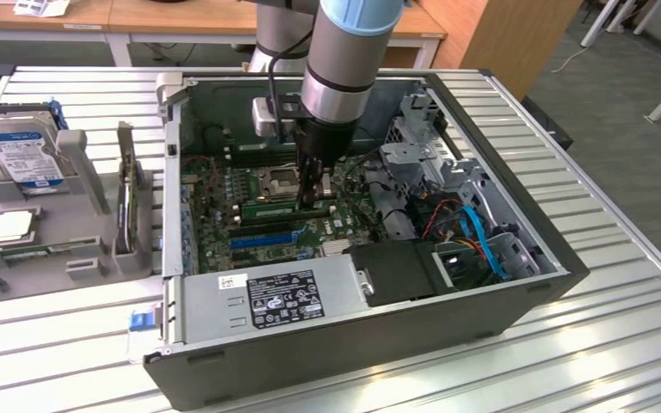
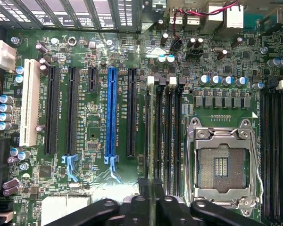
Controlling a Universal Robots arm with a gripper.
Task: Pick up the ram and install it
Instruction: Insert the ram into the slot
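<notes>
Well, from my console the black gripper [image 1: 317,198] on the grey arm hangs straight down inside the open dark-grey computer case [image 1: 515,284], over the middle of the green motherboard [image 1: 210,202]. The ram [image 1: 275,209], a long thin green circuit-board stick, stands on edge in a memory slot directly beneath the gripper. In the exterior view that is at about six o'clock from the square silver processor socket [image 1: 279,179], with the long blue expansion slot [image 1: 264,238] further along the same line.

In the wrist view the ram [image 2: 152,136] appears edge-on as a pale strip in the slot. It lies between the blue expansion slot [image 2: 111,113] and the processor socket [image 2: 221,165], and the gripper [image 2: 151,188] sits over its near end. I cannot tell whether the gripper is clamped on the stick or has loosened (the contact is too tight to read).

Outside the case, at nine o'clock in the exterior view, a silver hard drive with a blue label [image 1: 23,155] stands in a grey plastic holder [image 1: 32,254]. A small square metal chip [image 1: 11,225] lies in the same holder. Everything rests on a slatted metal table [image 1: 606,361].
</notes>
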